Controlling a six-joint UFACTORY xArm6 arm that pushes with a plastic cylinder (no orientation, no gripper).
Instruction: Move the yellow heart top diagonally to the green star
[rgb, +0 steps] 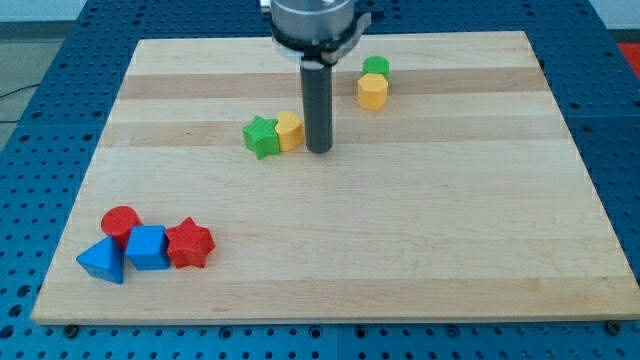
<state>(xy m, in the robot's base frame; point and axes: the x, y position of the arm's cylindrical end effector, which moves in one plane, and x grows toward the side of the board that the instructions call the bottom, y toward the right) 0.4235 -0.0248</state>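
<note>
The yellow heart (290, 131) sits on the wooden board, touching the right side of the green star (261, 136), just above the board's middle. My tip (319, 150) is right beside the yellow heart, on its right side, very close or touching. The dark rod rises from there to the arm's head at the view's top.
A yellow hexagon (372, 92) with a green round block (376, 67) touching its top side lies at the upper right of my tip. At the lower left a red round block (121, 222), a blue triangle (102, 261), a blue block (147, 247) and a red star (189, 244) cluster together.
</note>
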